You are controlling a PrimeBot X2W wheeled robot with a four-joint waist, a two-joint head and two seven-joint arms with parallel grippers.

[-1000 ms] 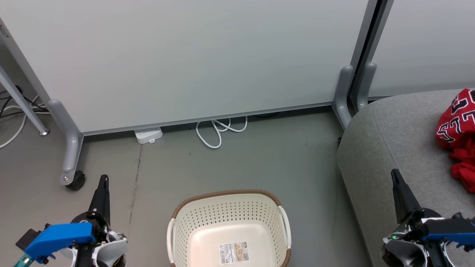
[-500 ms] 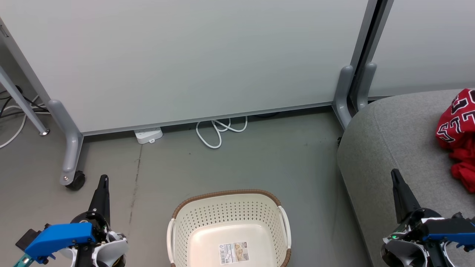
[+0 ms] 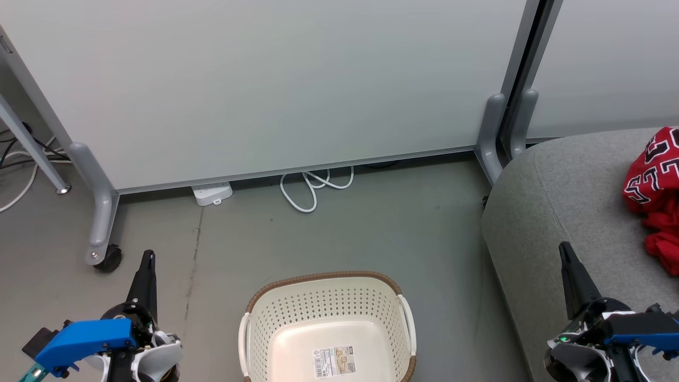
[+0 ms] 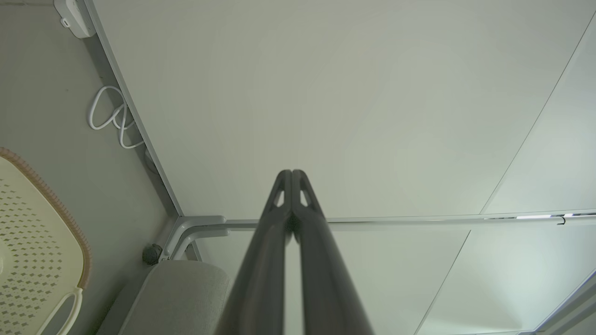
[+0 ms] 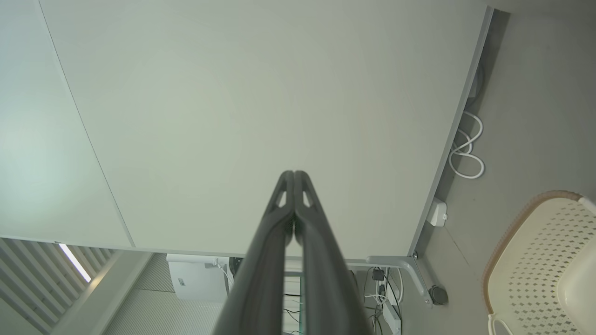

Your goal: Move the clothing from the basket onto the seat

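On the seat (image 3: 562, 191), far right, lies the clothing (image 3: 655, 196), up and right of the right gripper (image 3: 564, 249), not touching. Basket (image 3: 329, 318) sits on the floor between both grippers. Left gripper (image 3: 150, 255) and right: fingers pressed together, holding nothing.

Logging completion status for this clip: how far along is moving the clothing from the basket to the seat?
Done: the basket holds only its label, and the red jersey lies with another red garment on the grey seat. In hand: nothing; the left hand and right hand are shut, empty and clear of the clothing. Left: nothing visible, so the job looks finished.
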